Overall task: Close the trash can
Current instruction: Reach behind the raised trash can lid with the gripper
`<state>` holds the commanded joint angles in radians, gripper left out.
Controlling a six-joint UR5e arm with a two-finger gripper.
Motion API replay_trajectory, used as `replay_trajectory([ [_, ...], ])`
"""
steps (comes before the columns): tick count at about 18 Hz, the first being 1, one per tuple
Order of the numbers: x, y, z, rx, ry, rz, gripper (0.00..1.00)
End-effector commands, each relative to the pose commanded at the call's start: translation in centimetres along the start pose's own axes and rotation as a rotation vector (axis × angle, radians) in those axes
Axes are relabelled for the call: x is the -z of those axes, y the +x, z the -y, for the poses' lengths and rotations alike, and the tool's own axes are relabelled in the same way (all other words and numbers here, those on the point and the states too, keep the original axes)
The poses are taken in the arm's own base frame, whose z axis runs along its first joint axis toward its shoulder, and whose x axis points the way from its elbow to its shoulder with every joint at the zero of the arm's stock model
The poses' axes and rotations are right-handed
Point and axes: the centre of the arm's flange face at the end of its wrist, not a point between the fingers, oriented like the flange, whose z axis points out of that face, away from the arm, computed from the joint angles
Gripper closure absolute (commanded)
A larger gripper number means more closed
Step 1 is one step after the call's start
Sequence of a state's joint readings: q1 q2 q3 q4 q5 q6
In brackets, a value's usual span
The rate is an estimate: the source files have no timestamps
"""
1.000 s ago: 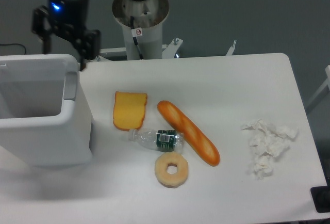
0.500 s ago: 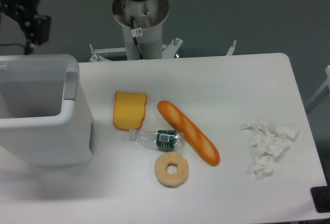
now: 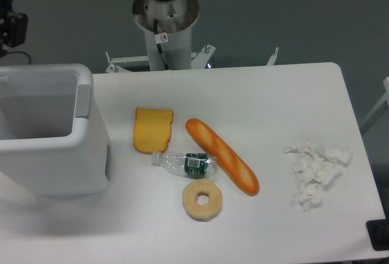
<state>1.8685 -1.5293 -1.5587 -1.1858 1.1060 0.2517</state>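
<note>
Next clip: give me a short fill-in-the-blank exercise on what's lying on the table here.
1. The large white boxy plastic trash can stands with its top ____.
2. The clear plastic bottle lies between the yellow bread slice and the ring-shaped ____.
3. The crumpled white tissue lies to the long bread loaf's ____.

Missing words: open; doughnut; right

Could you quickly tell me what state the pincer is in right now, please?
Pincer: only partly in view at the top left edge, behind the trash can; open or closed cannot be told, and nothing is visibly held.
</note>
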Motion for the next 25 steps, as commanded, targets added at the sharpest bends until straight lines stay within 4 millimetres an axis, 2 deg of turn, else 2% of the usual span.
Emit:
replay_trajectory([
  [3,-0.3,-0.1,0.7,0.02,0.0,0.0,0.0],
  [9,-0.6,-0.7,0.7,0.037,-0.011,0.031,0.0],
  [25,0.2,-1.7,0.7,0.065,-0.014,0.118,0.0],
])
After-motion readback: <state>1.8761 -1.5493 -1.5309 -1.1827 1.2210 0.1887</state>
